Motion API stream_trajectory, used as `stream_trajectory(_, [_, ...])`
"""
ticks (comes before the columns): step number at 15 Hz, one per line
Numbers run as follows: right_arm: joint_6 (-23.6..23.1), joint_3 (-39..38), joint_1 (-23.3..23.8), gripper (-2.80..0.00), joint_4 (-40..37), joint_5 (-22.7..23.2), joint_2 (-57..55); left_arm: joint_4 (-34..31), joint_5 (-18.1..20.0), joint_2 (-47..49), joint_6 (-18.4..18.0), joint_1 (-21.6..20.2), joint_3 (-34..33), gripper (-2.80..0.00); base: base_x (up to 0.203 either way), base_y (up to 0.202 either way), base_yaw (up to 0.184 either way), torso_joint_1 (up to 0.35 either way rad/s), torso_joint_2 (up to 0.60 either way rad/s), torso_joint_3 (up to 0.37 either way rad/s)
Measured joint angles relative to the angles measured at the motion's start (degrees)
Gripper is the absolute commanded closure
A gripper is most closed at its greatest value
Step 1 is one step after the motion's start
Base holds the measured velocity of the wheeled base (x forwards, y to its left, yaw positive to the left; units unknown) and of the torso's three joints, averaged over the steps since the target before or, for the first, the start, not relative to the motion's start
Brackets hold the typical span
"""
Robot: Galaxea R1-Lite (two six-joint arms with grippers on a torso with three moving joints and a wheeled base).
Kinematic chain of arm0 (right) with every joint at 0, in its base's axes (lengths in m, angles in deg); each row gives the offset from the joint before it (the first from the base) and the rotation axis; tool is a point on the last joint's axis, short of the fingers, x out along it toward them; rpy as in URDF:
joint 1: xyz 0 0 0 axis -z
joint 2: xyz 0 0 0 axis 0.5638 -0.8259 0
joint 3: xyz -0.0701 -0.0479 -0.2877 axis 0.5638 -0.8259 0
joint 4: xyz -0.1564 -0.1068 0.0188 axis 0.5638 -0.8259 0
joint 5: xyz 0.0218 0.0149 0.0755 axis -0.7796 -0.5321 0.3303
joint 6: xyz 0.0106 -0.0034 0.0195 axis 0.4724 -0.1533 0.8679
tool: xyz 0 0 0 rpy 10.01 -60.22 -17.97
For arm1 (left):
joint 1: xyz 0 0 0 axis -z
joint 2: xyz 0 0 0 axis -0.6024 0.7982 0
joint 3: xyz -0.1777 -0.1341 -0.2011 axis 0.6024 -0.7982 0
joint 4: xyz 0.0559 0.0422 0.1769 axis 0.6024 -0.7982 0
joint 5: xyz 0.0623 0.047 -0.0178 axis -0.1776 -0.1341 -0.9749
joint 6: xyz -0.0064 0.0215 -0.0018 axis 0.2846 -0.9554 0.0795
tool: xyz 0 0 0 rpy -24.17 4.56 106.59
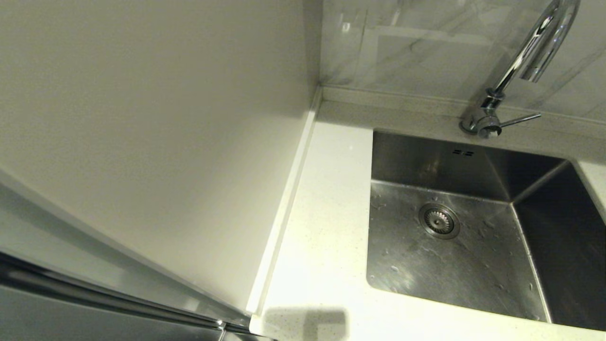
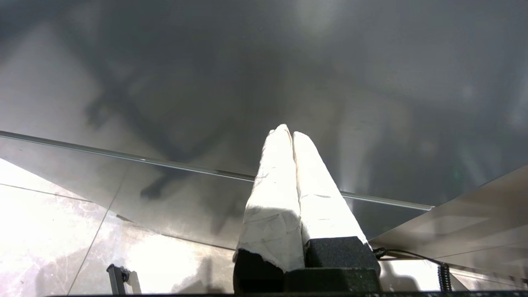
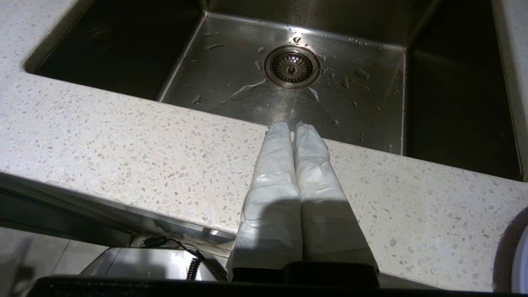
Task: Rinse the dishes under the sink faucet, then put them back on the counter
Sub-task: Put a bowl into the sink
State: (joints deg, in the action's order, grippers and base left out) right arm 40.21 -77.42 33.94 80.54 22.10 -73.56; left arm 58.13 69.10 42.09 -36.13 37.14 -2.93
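The steel sink point(image 1: 426, 161) lies at the right, its floor point(image 3: 231, 62) wet with drops around the drain strainer point(image 1: 439, 220). Behind it stands the chrome sink faucet point(image 1: 530, 52); no water shows at its spout. The white speckled counter point(image 1: 326, 213) surrounds the basin. The head view shows neither gripper and no dishes. My right gripper point(image 3: 292, 126) is shut and empty, hovering over the counter's front strip point(image 3: 123, 140) with its tips at the sink's near edge. A sliver of a pale round rim point(image 3: 522, 264) shows on the counter beside it. My left gripper point(image 2: 292, 133) is shut and empty, low down, away from the counter.
A tall white panel point(image 1: 142, 118) walls off the counter's left side. The faucet's thin lever point(image 1: 521, 119) points right. Grey marbled tile point(image 1: 426, 42) backs the counter. The left gripper faces a glossy grey panel point(image 2: 206, 82) above pale floor tiles point(image 2: 49, 231).
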Motion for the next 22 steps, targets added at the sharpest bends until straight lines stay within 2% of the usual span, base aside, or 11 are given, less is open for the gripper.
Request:
stream_trajectory(9, [-0.2, 0.8, 0.0, 0.00, 1.1, -0.3, 0.0, 0.0, 0.0, 0.0, 0.0, 0.0, 0.0, 0.00, 0.000, 0.000, 0.000, 0.000, 0.00, 0.000])
stream_trajectory(12, [-0.5, 9.3, 0.0, 0.00, -0.4, -4.1, -0.1, 0.0, 0.0, 0.0, 0.0, 0.0, 0.0, 0.00, 0.000, 0.000, 0.000, 0.000, 0.00, 0.000])
stream_trajectory(14, [-0.6, 19.5, 0.0, 0.00, -5.7, -9.9, -1.5, 0.0, 0.0, 0.0, 0.0, 0.0, 0.0, 0.00, 0.000, 0.000, 0.000, 0.000, 0.00, 0.000])
stream_trajectory(16, [-0.7, 30.1, 0.0, 0.00, -12.7, -18.3, -6.2, 0.0, 0.0, 0.0, 0.0, 0.0, 0.0, 0.00, 0.000, 0.000, 0.000, 0.000, 0.00, 0.000])
stream_trajectory(19, [-0.7, 42.3, -0.1, 0.00, -20.1, -37.1, -19.0, 0.0, 0.0, 0.0, 0.0, 0.0, 0.0, 0.00, 0.000, 0.000, 0.000, 0.000, 0.00, 0.000])
stream_trajectory(20, [-0.7, 45.7, -0.1, 0.00, -21.1, -44.7, -24.4, 0.0, 0.0, 0.0, 0.0, 0.0, 0.0, 0.00, 0.000, 0.000, 0.000, 0.000, 0.00, 0.000])
stream_trajectory(22, [-0.9, 50.7, -0.1, 0.00, -22.0, -56.0, -34.9, 0.0, 0.0, 0.0, 0.0, 0.0, 0.0, 0.00, 0.000, 0.000, 0.000, 0.000, 0.00, 0.000])
